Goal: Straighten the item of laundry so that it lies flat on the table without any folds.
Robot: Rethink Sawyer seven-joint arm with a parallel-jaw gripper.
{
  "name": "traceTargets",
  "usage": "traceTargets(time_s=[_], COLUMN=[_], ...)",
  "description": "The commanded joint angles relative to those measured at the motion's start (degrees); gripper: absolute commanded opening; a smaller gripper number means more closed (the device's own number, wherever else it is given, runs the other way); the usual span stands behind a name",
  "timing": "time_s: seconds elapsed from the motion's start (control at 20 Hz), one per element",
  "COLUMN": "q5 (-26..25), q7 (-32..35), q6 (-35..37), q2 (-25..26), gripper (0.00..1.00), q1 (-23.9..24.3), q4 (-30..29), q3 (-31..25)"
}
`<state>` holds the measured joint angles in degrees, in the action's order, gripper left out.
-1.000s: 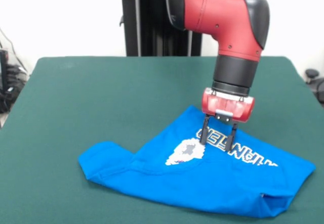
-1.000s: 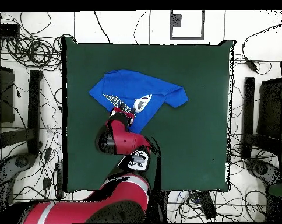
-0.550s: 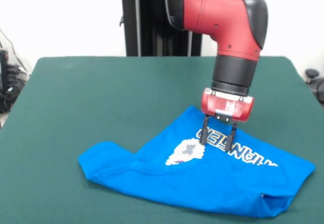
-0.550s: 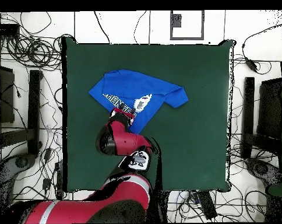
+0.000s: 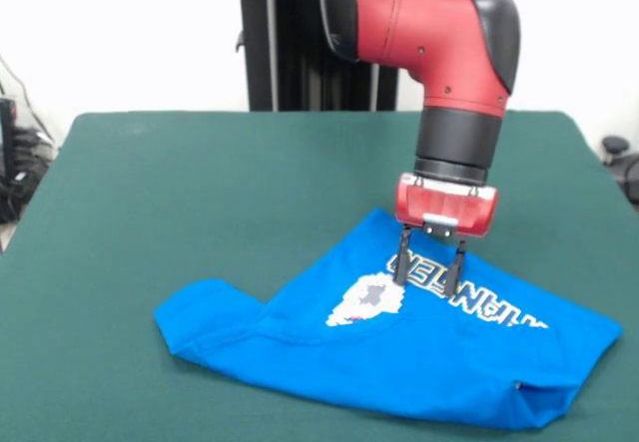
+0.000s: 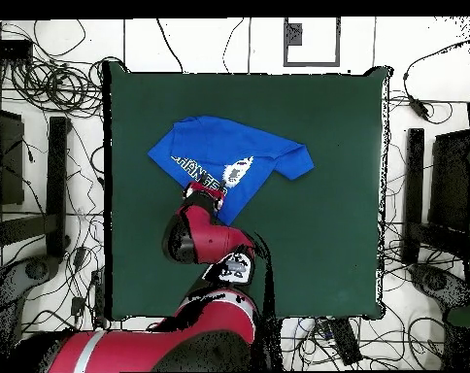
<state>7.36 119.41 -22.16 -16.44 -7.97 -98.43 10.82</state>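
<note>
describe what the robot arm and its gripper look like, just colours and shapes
The arm is a thick, rounded tube in glossy red with a black cap at its elbow and a black cylindrical wrist section. Below that sits a squat red gripper body with a small grey plate on its face. Two thin, dark, straight fingers hang from it with a gap between them. From overhead the arm shows a white band low down.

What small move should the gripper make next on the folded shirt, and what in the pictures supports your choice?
Probably close on the cloth and lift. The gripper stands open with its fingertips at the printed lettering of the blue T-shirt, which lies doubled over on the table, one sleeve sticking out.
</note>
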Motion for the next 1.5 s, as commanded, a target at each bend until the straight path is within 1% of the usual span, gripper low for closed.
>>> traceTargets(time_s=[0.05, 0.4, 1.5], q5=[-3.00, -3.60, -2.97], q7=[11.04, 11.33, 10.34], q6=[0.59, -0.32, 2.20], q2=[3.96, 3.73, 1.05], gripper=[1.00, 1.00, 1.00], q1=[0.75, 0.90, 1.10], q4=[-7.08, -8.59, -10.45], q3=[-7.33, -7.22, -7.51])
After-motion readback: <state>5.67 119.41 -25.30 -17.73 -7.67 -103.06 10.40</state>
